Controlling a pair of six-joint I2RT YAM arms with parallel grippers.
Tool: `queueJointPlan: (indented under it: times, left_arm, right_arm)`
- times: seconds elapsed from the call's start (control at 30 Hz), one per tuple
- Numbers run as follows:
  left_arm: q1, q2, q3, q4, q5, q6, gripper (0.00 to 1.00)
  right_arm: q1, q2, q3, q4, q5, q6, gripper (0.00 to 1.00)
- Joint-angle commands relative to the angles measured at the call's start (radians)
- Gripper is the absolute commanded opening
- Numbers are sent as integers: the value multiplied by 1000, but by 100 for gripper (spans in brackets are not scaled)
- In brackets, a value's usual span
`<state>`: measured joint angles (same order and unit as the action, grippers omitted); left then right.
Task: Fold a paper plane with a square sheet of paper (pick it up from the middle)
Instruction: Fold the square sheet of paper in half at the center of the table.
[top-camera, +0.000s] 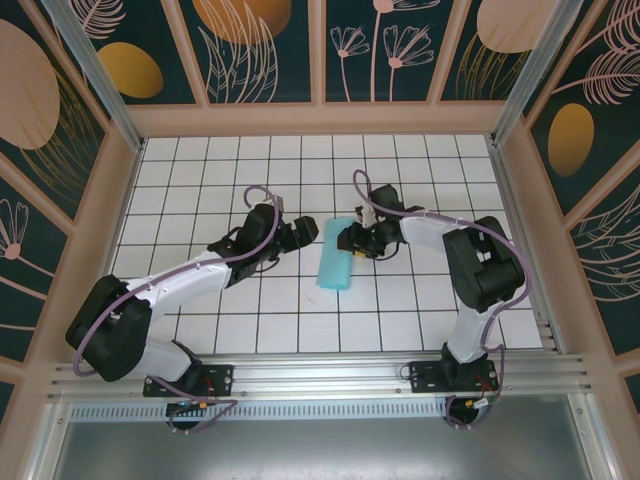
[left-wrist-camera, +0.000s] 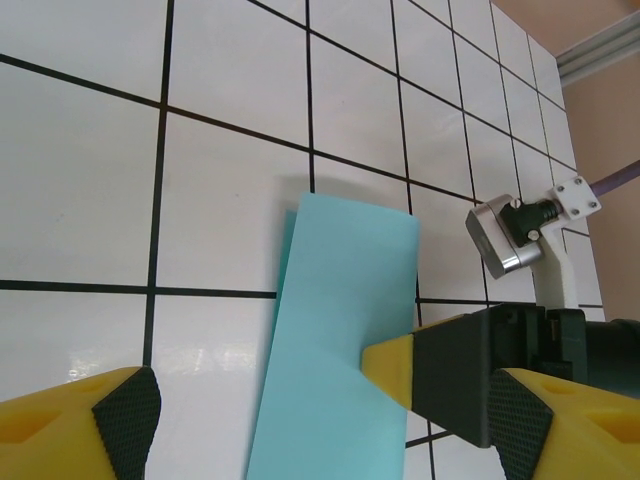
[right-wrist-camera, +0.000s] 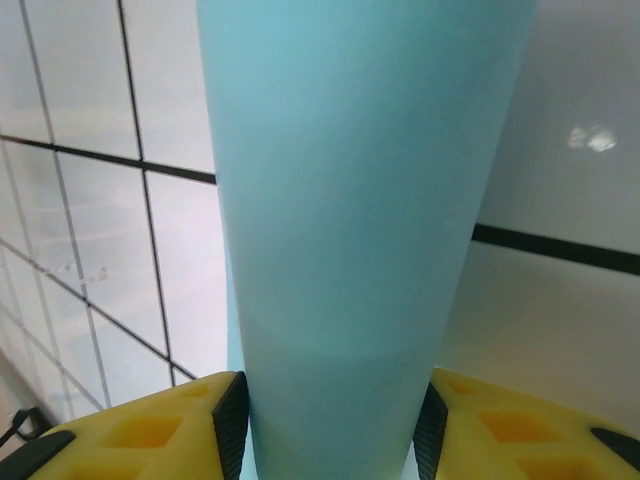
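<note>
The square sheet of paper (top-camera: 333, 265), folded to a narrow turquoise strip, lies flat on the tiled counter (top-camera: 200, 180) between the two arms, its long axis running near to far with a slight lean; the right arm (top-camera: 440, 235) is the nearer, its jaws at the strip's right long edge; in its wrist view the strip runs straight out between the yellow fingers (right-wrist-camera: 150, 430), filling the gap; those jaws stand apart, but whether they pinch the paper's edges I cannot tell; the left arm (top-camera: 200, 270) holds its jaws wide apart and empty just beside the far left corner, the strip lying to their right; no brand, label or writing can be read anywhere.
</note>
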<state>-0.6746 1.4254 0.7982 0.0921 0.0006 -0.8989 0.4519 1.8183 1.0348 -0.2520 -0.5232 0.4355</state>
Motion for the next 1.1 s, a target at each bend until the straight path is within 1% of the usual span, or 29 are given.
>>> queueJointPlan:
  times: [0.0,0.17,0.23,0.3,0.4,0.43,0.5,0.6,0.7,0.8,0.97,1.07]
  left_arm:
    - [-3,17,23,14,25,14,87]
    - [-3,22,18,30,42,17,84]
    - [-3,24,15,32,45,20,83]
    - [-2,23,16,32,45,21,82]
    - [-3,26,18,35,44,22,82]
    - [-3,27,19,35,47,21,82]
    - [-3,30,19,38,50,20,82]
    - [-3,35,22,39,55,24,82]
    - [-2,41,27,35,61,29,82]
    - [-2,41,31,33,66,33,82]
    - [-2,46,33,36,63,34,82]
    - [-3,52,42,38,71,38,81]
  right_arm:
    - [25,3,23,-55,129,26,51]
    - [36,18,48,-111,167,8,51]
    - [37,29,63,-136,204,7,51]
    - [38,28,66,-130,189,4,52]
    - [40,21,67,-127,206,29,52]
    - [38,15,60,-112,195,29,52]
    - [37,7,44,-78,114,2,51]
    - [32,20,47,-88,111,-14,51]
    - [29,42,60,-111,135,-34,51]
    - [28,53,72,-130,113,-71,52]
    - [24,59,77,-151,133,-83,53]
    - [19,59,77,-149,106,-95,52]
